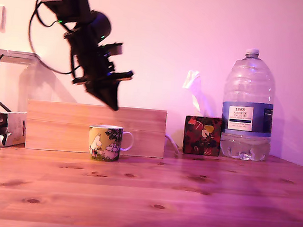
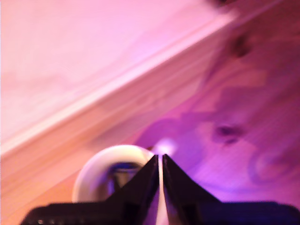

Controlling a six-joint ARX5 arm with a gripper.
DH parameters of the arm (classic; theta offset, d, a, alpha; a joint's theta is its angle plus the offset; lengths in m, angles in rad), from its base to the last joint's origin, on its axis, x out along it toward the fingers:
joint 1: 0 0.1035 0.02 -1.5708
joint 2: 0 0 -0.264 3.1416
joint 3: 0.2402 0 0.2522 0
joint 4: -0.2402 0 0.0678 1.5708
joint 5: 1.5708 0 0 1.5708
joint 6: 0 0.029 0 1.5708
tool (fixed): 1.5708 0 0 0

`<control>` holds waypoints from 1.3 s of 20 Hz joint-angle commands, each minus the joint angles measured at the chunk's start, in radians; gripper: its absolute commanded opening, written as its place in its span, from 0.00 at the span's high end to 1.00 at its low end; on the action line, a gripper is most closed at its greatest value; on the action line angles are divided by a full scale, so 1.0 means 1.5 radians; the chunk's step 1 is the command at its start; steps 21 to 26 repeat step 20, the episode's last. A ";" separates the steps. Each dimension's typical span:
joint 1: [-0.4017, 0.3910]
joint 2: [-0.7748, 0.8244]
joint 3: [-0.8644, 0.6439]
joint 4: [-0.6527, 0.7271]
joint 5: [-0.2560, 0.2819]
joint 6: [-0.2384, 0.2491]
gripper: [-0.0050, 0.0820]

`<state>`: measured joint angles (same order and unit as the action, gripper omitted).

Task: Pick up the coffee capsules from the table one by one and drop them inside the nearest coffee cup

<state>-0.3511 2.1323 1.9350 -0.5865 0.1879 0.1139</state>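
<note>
Table bare of capsules. Hand clenched, nothing seen held, above cup; descent risks rim strike.

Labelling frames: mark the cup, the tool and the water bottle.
Cup point(image 1: 105, 142), exterior view: on its painted side.
Tool point(image 1: 113, 104), exterior view: at the dark fingertips, above the cup.
Water bottle point(image 1: 247, 106), exterior view: on its body at the label.

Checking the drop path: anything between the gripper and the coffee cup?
Nothing visible. In the exterior view the gripper hangs in open air above the coffee cup, only empty space between them. The wooden box sits behind the cup. The wrist view shows the cup's rim just under the fingertips, unobstructed.
</note>
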 commanded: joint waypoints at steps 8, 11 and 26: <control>0.003 -0.306 -0.382 0.198 0.015 -0.001 0.97; 0.003 -0.407 -0.492 0.245 0.014 -0.009 0.97; 0.003 -0.604 -0.637 0.245 0.014 -0.047 0.97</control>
